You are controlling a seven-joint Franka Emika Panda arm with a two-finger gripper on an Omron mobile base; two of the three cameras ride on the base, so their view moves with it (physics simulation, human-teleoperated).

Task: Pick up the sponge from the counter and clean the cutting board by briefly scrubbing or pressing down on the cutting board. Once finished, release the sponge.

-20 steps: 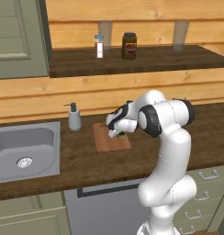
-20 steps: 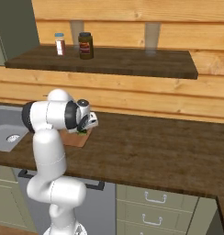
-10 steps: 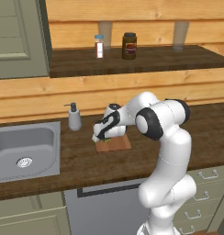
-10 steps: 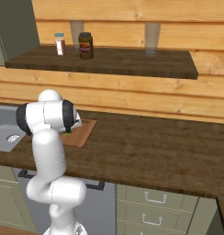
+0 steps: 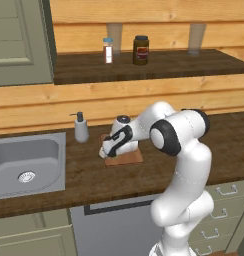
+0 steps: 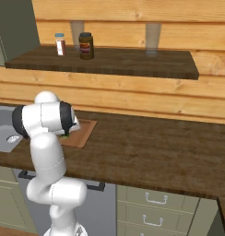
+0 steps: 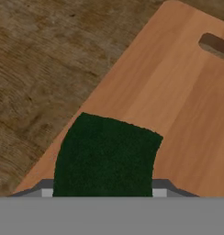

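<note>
The sponge [image 7: 104, 156] shows its dark green top in the hand view, pressed flat on the cutting board [image 7: 178, 92] near one long edge. My gripper [image 7: 104, 190] is shut on the sponge, its fingers mostly hidden behind it. The board's slot handle lies at the far upper right of that view. From the left base view, the gripper [image 5: 105, 152] reaches low over the left edge of the reddish-brown cutting board [image 5: 130, 158] on the dark counter [image 5: 119, 180]. In the right base view my arm covers only the left part of the cutting board [image 6: 83, 133].
A grey soap dispenser [image 5: 81, 128] stands just left of the board, and the steel sink [image 5: 24, 160] lies beyond it. On the upper shelf stand a small bottle [image 5: 108, 50], a dark jar [image 5: 140, 50] and two glasses [image 5: 196, 37]. Bare counter [image 6: 156, 152] stretches to the right.
The hand has slid leftward across the cutting board with the sponge in it, from the board's middle to its left edge. The gripper stays shut.
</note>
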